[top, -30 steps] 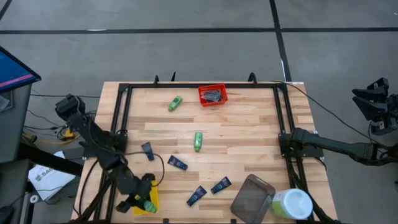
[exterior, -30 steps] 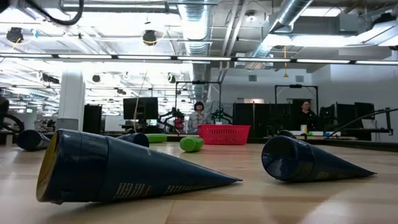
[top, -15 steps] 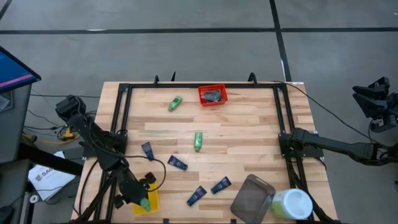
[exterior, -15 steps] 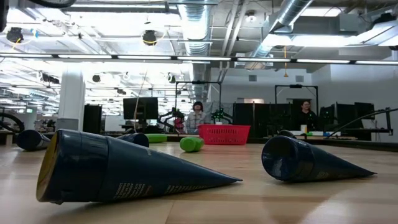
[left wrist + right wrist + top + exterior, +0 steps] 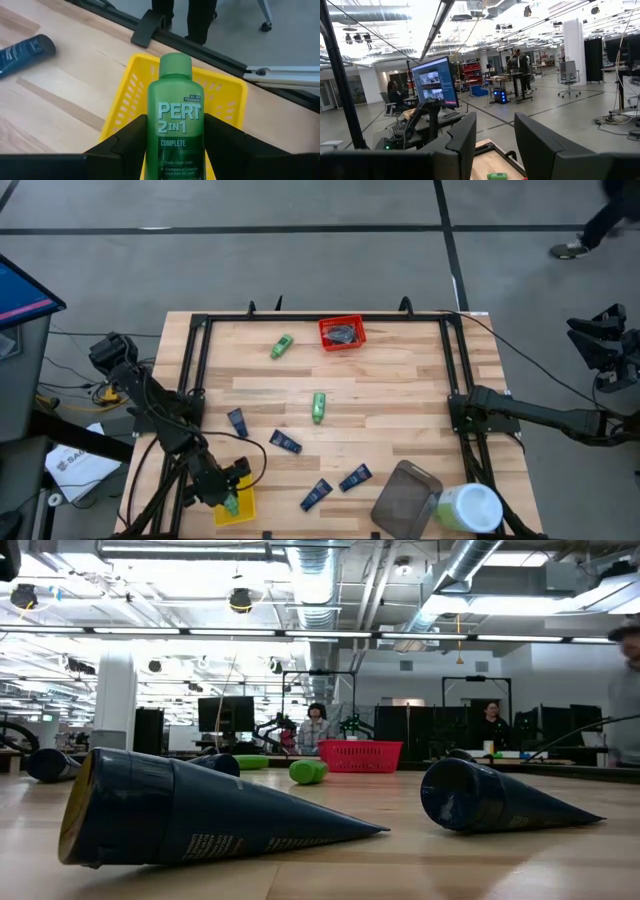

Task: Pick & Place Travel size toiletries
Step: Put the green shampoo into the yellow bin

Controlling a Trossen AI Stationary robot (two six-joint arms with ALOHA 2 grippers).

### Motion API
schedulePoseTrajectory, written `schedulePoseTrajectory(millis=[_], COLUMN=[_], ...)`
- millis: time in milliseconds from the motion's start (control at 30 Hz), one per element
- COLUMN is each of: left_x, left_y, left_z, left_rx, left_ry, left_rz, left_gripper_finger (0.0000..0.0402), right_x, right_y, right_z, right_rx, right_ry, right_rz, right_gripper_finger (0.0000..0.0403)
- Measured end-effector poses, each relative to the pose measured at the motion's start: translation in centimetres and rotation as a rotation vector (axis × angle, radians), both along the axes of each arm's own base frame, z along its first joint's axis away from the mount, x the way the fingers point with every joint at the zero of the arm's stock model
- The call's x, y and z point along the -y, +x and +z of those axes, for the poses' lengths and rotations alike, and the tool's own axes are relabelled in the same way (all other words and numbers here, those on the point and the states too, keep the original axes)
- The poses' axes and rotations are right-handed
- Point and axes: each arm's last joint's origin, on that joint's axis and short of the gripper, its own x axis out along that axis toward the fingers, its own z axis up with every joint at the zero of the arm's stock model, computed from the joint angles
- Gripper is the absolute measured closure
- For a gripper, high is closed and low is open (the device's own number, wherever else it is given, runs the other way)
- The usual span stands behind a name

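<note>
Left gripper (image 5: 175, 145) clamps a green bottle (image 5: 174, 115) between its fingers, over the yellow basket (image 5: 231, 95) at the table's (image 5: 400, 395) front-left corner. Only the left wrist view resolves the bottle's label. Right gripper (image 5: 492, 142), fingers parted and empty, waits beyond the right edge.

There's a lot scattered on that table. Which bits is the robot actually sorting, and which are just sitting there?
Being sorted: green Pert bottle gripped by left gripper over yellow basket; two more green bottles; dark blue tubes.

Just sitting: red basket, grey container, pale green tub.
</note>
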Motion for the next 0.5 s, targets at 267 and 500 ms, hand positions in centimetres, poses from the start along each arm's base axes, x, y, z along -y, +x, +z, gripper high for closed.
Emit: schedulePoseTrajectory(millis=[267, 500], left_x=[-0.37, -0.36], left_y=[-0.32, -0.31], left_z=[-0.8, -0.79], left_rx=[-0.022, -0.022], left_ry=[0.026, 0.024], left_rz=[0.0, 0.002], left_gripper_finger=[0.0226, 0.0226], right_x=[0.0, 0.0], right_y=[0.0, 0.0], right_z=[0.0, 0.0], right_rx=[0.0, 0.0], right_ry=[0.001, 0.001], right_rz=[0.001, 0.0], right_gripper_finger=[0.0276, 0.0276])
